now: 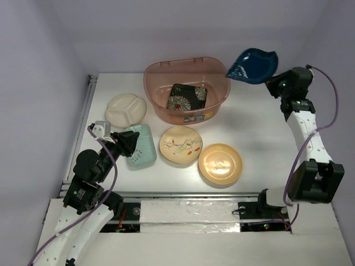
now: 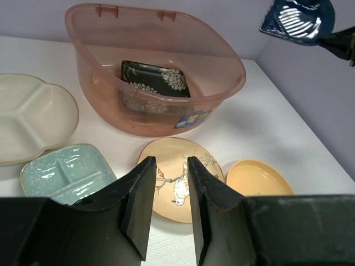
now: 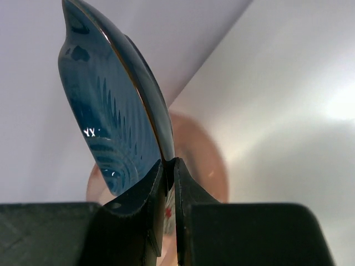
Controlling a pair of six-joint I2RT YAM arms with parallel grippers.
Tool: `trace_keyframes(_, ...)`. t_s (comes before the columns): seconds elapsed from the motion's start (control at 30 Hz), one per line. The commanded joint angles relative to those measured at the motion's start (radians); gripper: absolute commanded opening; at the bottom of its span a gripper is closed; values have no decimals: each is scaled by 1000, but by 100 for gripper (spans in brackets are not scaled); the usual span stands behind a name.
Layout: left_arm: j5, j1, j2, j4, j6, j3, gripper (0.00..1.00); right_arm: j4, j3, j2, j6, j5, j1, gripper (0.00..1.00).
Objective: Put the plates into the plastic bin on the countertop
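The pinkish plastic bin (image 1: 186, 88) stands at the back of the white countertop (image 1: 260, 133) with the black square flowered plate (image 1: 187, 97) inside it. My right gripper (image 1: 270, 82) is shut on the rim of the dark-blue leaf-shaped plate (image 1: 252, 65), held in the air just right of the bin's rim; the plate takes up the upper left of the right wrist view (image 3: 113, 105). My left gripper (image 1: 130, 142) is open and empty above the mint-green plate (image 1: 140, 143). The cream divided plate (image 1: 126, 110), the cream floral plate (image 1: 181, 145) and the orange-tan plate (image 1: 220, 164) lie on the countertop.
A metal rail (image 1: 86, 119) runs along the countertop's left edge. White walls close in behind and on both sides. In the left wrist view the bin (image 2: 150, 72) is ahead, and the floral plate (image 2: 177, 183) lies just beyond the fingers.
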Motion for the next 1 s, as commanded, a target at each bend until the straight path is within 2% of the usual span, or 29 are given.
trace_keyframes(0.0, 1, 4, -1, 36, 8, 22, 27, 174, 125, 23, 2, -145, 120, 0)
trace_keyframes(0.2, -3, 4, 2, 33, 5, 22, 27, 235, 216, 193, 71, -223, 247, 0)
trace_keyframes(0.33, 0, 4, 8, 34, 5, 22, 27, 225, 305, 308, 71, -220, 338, 0)
trace_keyframes(0.57, 1, 4, 14, 33, 5, 20, 27, 49, 565, 566, 25, -186, 434, 0)
trace_keyframes(0.83, 3, 4, 24, 33, 5, 22, 27, -212, 939, 842, -68, -146, 454, 0)
trace_keyframes(0.97, 3, 4, 17, 33, 5, 20, 27, -266, 963, 897, -93, -134, 454, 0)
